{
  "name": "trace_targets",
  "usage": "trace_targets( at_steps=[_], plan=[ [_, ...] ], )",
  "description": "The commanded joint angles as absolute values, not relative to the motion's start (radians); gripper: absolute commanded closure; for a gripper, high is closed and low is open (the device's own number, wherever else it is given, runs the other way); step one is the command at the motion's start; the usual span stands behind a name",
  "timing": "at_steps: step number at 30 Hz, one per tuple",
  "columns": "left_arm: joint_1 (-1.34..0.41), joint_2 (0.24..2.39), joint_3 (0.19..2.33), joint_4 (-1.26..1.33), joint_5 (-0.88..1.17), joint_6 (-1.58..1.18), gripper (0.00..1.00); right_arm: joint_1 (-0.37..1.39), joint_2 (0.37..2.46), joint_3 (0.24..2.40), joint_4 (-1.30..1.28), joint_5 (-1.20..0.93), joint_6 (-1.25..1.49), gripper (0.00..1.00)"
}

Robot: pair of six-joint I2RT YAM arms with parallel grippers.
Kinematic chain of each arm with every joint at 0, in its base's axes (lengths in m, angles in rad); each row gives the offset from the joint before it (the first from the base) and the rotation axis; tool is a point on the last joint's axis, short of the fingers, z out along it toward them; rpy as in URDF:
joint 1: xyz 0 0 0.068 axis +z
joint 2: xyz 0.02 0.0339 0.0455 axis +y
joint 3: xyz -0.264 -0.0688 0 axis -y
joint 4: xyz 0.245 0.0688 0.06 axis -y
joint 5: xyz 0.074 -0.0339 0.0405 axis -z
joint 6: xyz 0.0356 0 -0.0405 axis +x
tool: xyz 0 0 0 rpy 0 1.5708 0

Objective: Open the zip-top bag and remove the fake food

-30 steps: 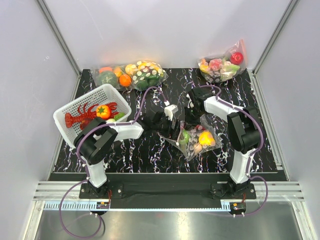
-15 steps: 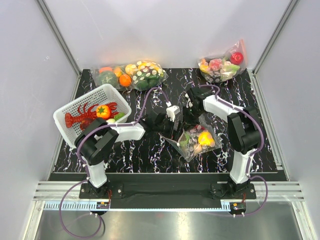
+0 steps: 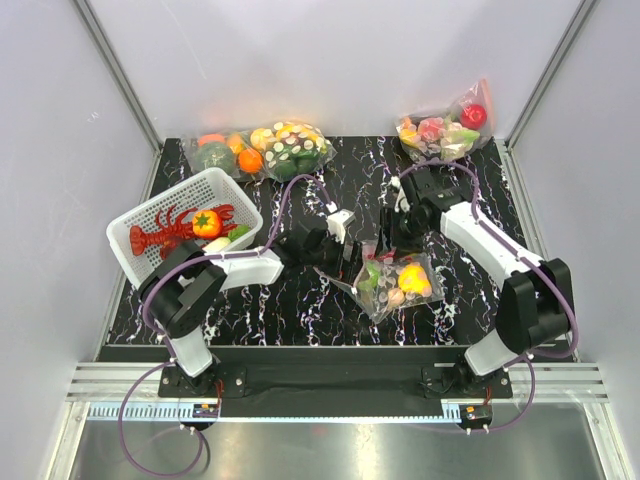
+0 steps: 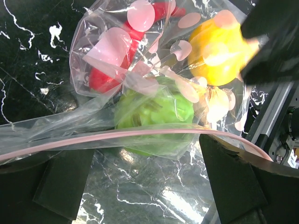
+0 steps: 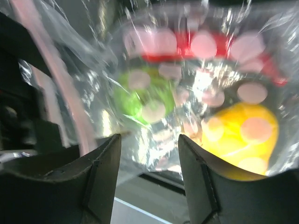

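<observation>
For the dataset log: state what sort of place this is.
Probably a lab robot test cell: plain white walls in aluminium framing, a black marble-patterned tabletop, and toy food in a clear polka-dotted zip-top bag.

Dotted zip-top bags: three.
- the zip-top bag [image 3: 395, 285], centre
- bag with oranges and greens [image 3: 270, 148], back left
- bag with a red apple [image 3: 445, 130], back right

Centre bag holds one green fruit [image 4: 154, 112], one yellow fruit [image 4: 222, 49] and one red piece [image 4: 100, 80]; any more unclear.

White basket [image 3: 185, 192]: one, holding one red lobster [image 3: 160, 238] and one tomato [image 3: 207, 223].

Arms: two, left arm [image 3: 240, 265] and right arm [image 3: 480, 235].
</observation>
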State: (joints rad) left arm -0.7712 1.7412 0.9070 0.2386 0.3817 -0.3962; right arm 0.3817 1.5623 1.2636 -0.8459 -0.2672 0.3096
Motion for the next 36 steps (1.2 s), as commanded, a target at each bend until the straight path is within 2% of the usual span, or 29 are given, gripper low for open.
trace_targets(
  at_steps=[1,14,23,24,25,27,28,32,36],
  plan=[
    [-0.773,1.695,0.897,0.307,0.371,-0.388,0.01,0.383,1.559,1.187,-0.806,-0.342,0.273,0.40],
    [-0.775,1.698,0.904,0.313,0.391,-0.393,0.01,0.387,1.646,1.138,-0.660,-0.445,0.218,0.36],
    [-0.773,1.687,0.904,0.302,0.388,-0.385,0.01,0.385,1.707,1.112,-0.640,-0.436,0.201,0.39],
    [-0.775,1.687,0.904,0.302,0.388,-0.385,0.01,0.385,1.710,1.108,-0.641,-0.433,0.202,0.42],
    [-0.775,1.687,0.902,0.299,0.387,-0.385,0.01,0.385,1.712,1.104,-0.646,-0.433,0.202,0.52],
    [-0.775,1.686,0.900,0.298,0.387,-0.387,0.01,0.387,1.710,1.098,-0.649,-0.426,0.206,0.64],
    [-0.773,1.683,0.899,0.299,0.385,-0.387,0.01,0.385,1.712,1.092,-0.652,-0.425,0.206,0.77],
    [-0.775,1.664,0.881,0.301,0.380,-0.390,0.01,0.385,1.712,1.081,-0.655,-0.419,0.218,1.00],
    [-0.775,1.641,0.856,0.299,0.368,-0.388,0.01,0.385,1.721,1.081,-0.661,-0.391,0.244,1.00]
  ],
)
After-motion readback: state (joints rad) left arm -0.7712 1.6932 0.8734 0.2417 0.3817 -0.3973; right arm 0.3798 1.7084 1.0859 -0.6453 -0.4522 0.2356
